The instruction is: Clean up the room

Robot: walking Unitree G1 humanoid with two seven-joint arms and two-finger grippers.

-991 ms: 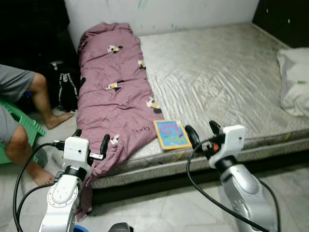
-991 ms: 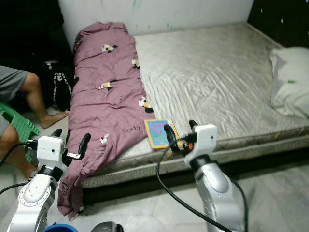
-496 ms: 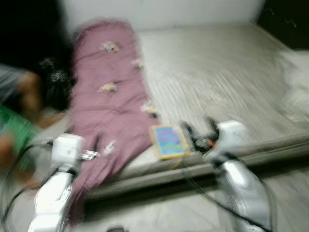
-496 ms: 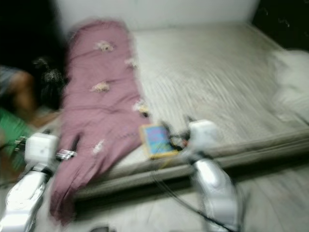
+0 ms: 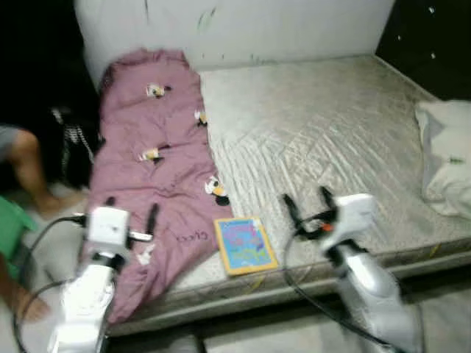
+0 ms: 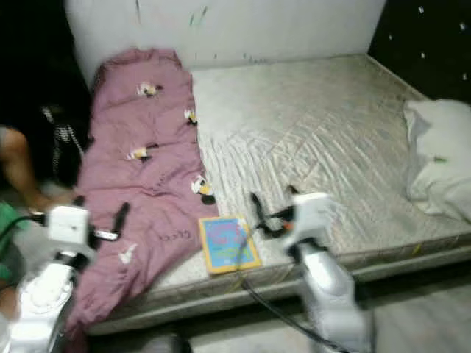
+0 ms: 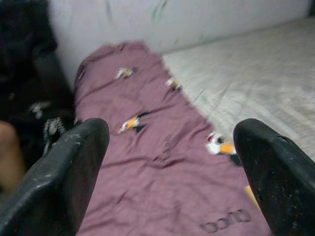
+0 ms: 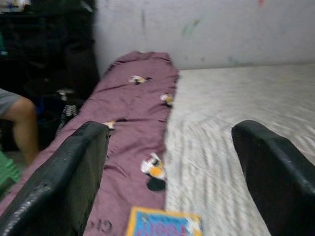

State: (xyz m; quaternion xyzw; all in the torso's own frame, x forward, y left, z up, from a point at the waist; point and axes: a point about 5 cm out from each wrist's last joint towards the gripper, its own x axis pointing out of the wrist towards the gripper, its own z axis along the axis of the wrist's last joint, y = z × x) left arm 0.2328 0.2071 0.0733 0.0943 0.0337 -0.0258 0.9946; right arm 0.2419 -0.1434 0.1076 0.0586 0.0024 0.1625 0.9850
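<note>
— Where does the book (image 5: pixel 245 245) lie?
— Flat at the mattress (image 5: pixel 331 132) edge, just left of the right gripper (image 5: pixel 307 204), whose fingers are spread and empty.

— And the left gripper (image 5: pixel 131 214)?
— Also released, holding nothing, over the mauve blanket (image 5: pixel 158 169) that touches the book's left side.

— Anything else?
— A white pillow (image 5: pixel 445 154) lies well right; a person's bare leg (image 5: pixel 33 173) shows left.
</note>
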